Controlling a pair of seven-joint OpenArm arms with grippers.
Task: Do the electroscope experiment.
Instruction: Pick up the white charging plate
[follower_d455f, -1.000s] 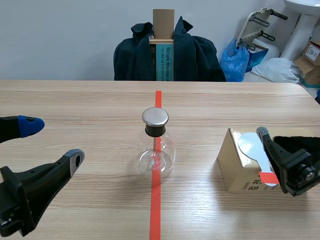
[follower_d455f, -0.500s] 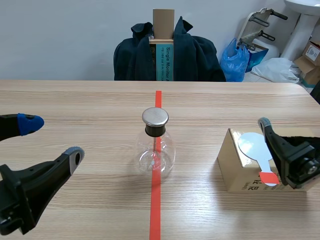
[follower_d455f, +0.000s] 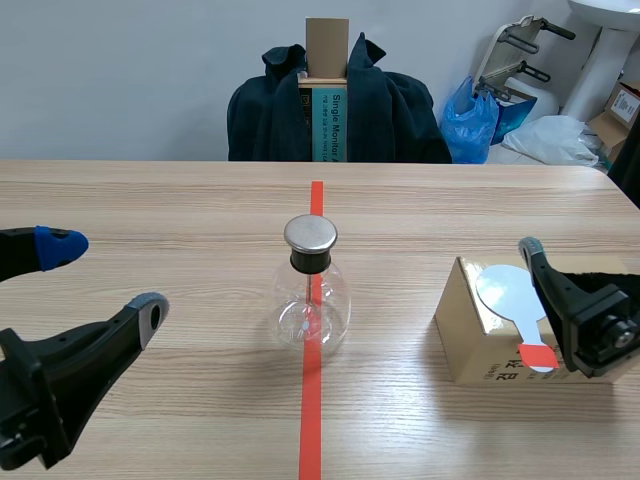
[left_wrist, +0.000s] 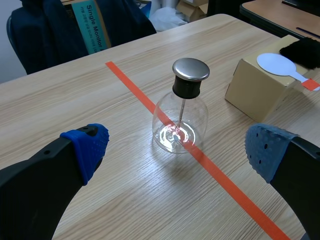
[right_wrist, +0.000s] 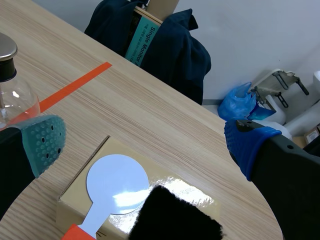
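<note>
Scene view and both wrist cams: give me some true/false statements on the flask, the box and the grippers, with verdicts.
1. The clear glass flask with the round metal cap stands upright on the orange-red tape line. True.
2. The white round paddle with an orange-red handle lies on the table beside the box. False: it lies on top of the tan cardboard box.
3. The left gripper is shut on the flask. False: it is open, and the flask stands ahead of it, untouched.
4. The right gripper is open. True.
5. A black fuzzy cloth lies on the box next to the paddle. True.
</note>
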